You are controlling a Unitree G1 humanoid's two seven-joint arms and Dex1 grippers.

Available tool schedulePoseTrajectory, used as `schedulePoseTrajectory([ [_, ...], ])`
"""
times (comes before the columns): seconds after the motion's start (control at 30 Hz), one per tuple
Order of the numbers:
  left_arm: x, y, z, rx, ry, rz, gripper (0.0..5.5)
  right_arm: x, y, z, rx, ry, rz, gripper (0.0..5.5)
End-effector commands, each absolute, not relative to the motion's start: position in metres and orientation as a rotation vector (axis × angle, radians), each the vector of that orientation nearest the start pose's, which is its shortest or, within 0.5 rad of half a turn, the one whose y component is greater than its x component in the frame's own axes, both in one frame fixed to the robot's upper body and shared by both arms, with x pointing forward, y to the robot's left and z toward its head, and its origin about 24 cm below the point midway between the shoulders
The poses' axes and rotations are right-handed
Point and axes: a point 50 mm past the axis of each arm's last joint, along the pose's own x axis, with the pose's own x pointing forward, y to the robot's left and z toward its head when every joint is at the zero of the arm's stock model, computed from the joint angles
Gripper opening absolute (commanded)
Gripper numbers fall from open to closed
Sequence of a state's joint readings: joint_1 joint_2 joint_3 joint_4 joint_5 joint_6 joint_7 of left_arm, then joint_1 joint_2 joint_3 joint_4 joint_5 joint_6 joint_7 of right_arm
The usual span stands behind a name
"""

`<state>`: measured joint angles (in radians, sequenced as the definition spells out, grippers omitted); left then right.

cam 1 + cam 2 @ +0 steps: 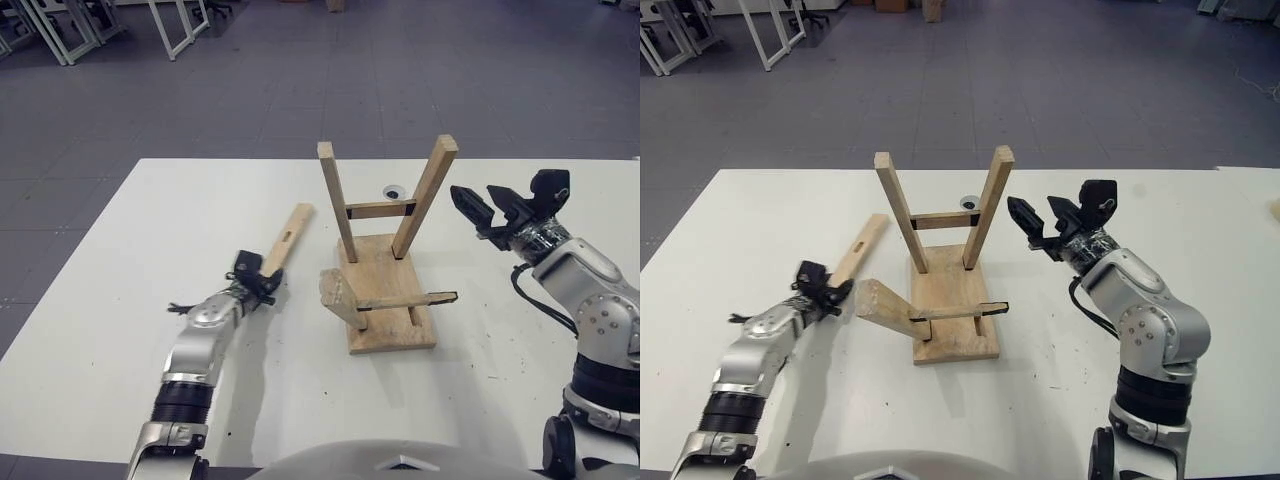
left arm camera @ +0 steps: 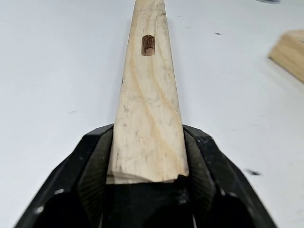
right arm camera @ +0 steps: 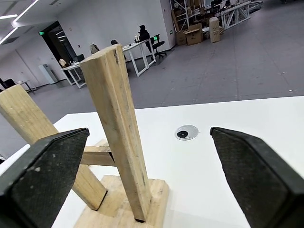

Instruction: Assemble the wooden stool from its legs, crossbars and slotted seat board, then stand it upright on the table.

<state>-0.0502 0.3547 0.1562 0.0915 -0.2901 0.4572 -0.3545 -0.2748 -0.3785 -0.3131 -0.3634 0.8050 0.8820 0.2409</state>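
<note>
Left gripper (image 1: 260, 282) clamped on the near end of a loose leg (image 1: 289, 236) lying on the table (image 1: 120, 260); to its right the seat board (image 1: 395, 330) holds three upright legs (image 1: 425, 195), and the right gripper (image 1: 488, 208), jaws apart, hangs beside the nearest one

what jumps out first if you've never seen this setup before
The half-built stool in the middle of the white table stands out first: its seat board lies flat with three legs sticking up, two of them joined by a crossbar. To its left, the left gripper is shut on a loose leg lying on the table. The open right gripper hovers just right of the upright legs.
</note>
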Motion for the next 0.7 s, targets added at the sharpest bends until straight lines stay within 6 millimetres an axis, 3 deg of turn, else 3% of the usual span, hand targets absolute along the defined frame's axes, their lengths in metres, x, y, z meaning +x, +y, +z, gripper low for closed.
schedulePoseTrajectory([
  [0.03, 0.249, 0.274, 0.090, -0.443, 0.136, -0.345, 2.07, 0.264, -0.195, 0.163, 0.432, 0.114, 0.569, 5.49],
  [0.13, 0.228, 0.264, 0.141, -0.656, 0.009, -0.780, 2.07, 0.256, -0.186, 0.168, 0.543, 0.154, 0.752, 5.50],
  [0.3, 0.224, 0.238, 0.179, -0.736, -0.042, -1.157, 2.06, 0.253, -0.165, 0.194, 0.605, 0.200, 1.076, 5.50],
  [0.57, 0.249, 0.183, 0.177, -0.684, 0.133, -1.436, 2.06, 0.258, -0.131, 0.212, 0.584, 0.241, 1.305, 5.50],
  [0.7, 0.251, 0.170, 0.169, -0.703, 0.177, -1.477, 2.06, 0.258, -0.124, 0.220, 0.580, 0.233, 1.364, 5.50],
])
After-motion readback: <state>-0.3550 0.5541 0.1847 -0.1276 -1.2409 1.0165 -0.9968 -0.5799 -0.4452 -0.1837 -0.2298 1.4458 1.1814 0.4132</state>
